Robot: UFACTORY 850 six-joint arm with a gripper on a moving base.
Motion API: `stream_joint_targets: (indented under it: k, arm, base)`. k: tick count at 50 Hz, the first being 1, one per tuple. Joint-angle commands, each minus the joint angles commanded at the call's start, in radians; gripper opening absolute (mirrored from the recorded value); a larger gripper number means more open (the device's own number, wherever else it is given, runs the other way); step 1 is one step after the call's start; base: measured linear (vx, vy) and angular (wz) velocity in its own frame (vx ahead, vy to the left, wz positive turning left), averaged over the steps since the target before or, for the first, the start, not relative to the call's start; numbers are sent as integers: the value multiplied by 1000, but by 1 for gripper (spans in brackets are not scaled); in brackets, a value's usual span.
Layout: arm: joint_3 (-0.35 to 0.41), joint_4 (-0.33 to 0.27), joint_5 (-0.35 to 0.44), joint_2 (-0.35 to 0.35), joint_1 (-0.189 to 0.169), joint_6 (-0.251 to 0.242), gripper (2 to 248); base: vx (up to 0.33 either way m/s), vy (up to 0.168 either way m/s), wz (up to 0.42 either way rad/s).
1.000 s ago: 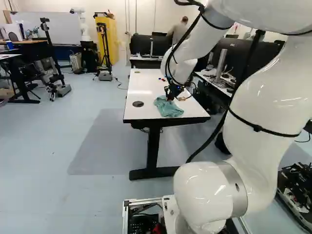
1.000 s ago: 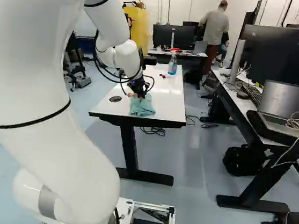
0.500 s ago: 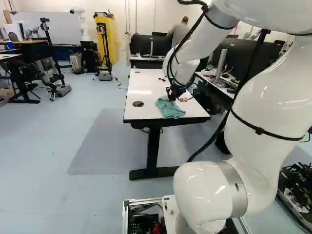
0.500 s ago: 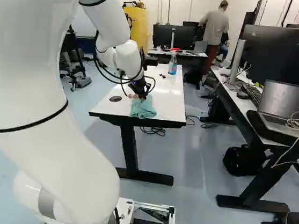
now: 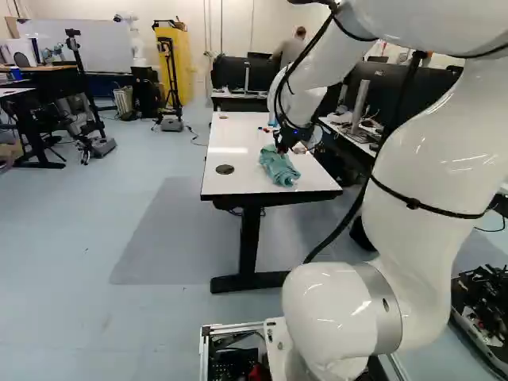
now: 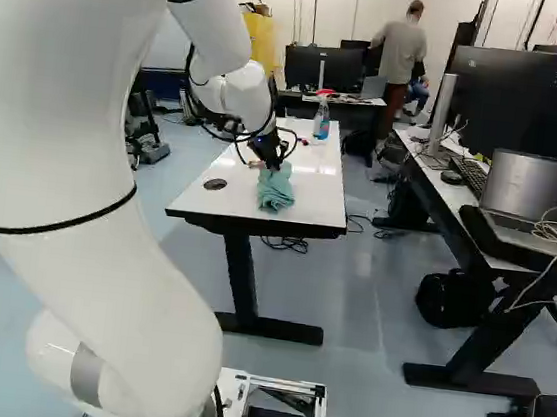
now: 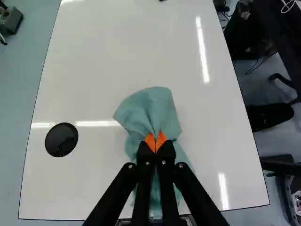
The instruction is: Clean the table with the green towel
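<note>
In the right base view my gripper (image 6: 271, 159) is low over the white table (image 6: 223, 200), at the upper end of the green towel (image 6: 276, 190). The left base view has the towel (image 5: 279, 169) bunched and hanging or trailing toward the table's near edge. From the wrist, the gripper (image 7: 155, 142) is shut with its orange pads pinching the middle of the towel (image 7: 151, 109). Cloth fans out ahead of the fingertips, and more lies under the fingers. Whether the towel's lower side touches the table everywhere, I cannot tell.
A black round disc (image 7: 61, 140) sits on the table beside the towel. Farther back are a spray bottle (image 6: 322, 121) and small dark and red items (image 6: 303, 141). A desk with a laptop (image 6: 540, 211) stands to the right. Another robot (image 5: 135, 40) is far behind.
The gripper has moved away from the base and slightly right in the base views, taking the towel with it. The towel now looks narrower and more bunched. The base has stayed put.
</note>
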Motion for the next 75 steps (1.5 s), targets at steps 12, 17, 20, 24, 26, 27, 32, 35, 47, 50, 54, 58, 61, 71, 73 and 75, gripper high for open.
stream_joint_targets:
  k: [12, 17, 20, 24, 26, 27, 32, 35, 47, 50, 54, 58, 61, 71, 73, 75]
  arm:
    - [-66, 0, 0, -58, -4, 0, 22]
    - [-92, 0, 0, -81, -2, 0, 22]
    - [-108, 0, 0, -95, -2, 0, 22]
    - [-129, 0, 0, -114, -1, 0, 22]
    - [-140, 0, 0, -123, 0, 0, 22]
    - [-146, 0, 0, -128, 0, 0, 22]
    - [-173, 0, 0, -151, 1, 0, 22]
    - [-189, 0, 0, -165, 2, 0, 22]
    - [-255, 0, 0, -221, 5, 0, 22]
    - [-271, 0, 0, -234, 5, 0, 22]
    - [-296, 0, 0, -258, 7, 0, 22]
    - [-317, 0, 0, -281, 9, 0, 22]
    - [-334, 0, 0, -300, 12, 0, 22]
    - [-392, 0, 0, -366, 23, 0, 22]
    - [-404, 0, 0, -379, 25, 0, 22]
    - [-416, 0, 0, -392, 28, 0, 22]
  base:
    - [0, 0, 0]
    - [0, 0, 0]
    - [0, 0, 0]
    - [0, 0, 0]
    - [0, 0, 0]
    - [0, 0, 0]
    - [0, 0, 0]
    - [0, 0, 0]
    - [0, 0, 0]
    - [0, 0, 0]
    - [0, 0, 0]
    - [0, 0, 0]
    - [0, 0, 0]
    - [0, 0, 0]
    - [0, 0, 0]
    - [0, 0, 0]
